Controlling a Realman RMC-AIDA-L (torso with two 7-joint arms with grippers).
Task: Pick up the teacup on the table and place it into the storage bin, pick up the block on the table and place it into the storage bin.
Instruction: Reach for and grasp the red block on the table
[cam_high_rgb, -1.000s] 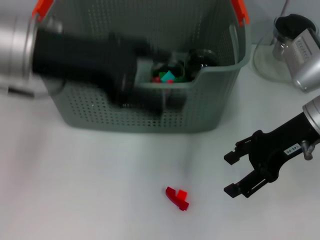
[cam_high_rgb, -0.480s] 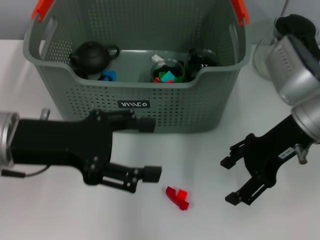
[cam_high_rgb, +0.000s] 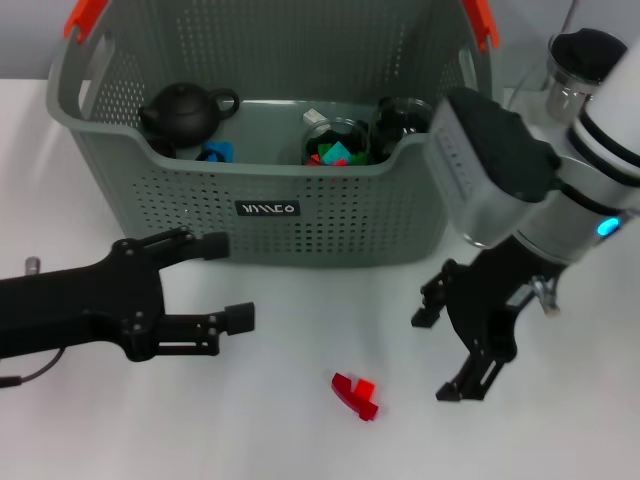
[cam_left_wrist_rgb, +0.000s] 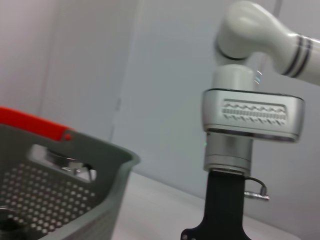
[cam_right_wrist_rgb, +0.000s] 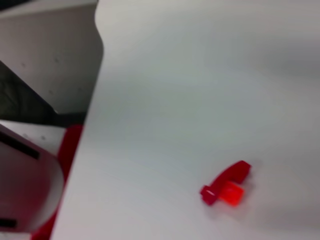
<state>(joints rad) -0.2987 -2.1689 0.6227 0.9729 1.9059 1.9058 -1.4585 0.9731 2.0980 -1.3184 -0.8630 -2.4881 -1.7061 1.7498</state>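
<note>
Black grippers, silver-white arms, one blue light.

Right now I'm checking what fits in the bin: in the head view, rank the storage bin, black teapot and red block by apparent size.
1. storage bin, by far the largest.
2. black teapot, inside the bin.
3. red block, on the table, smallest, though it lies nearer the camera.

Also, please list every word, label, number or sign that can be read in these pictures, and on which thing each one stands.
Storage bin, small black label on its front wall: white lettering, too blurred to read with certainty.
Right arm's grey housing in the left wrist view: embossed wavy pattern only, no letters.
Red block: no text.
Nothing else carries readable writing.
</note>
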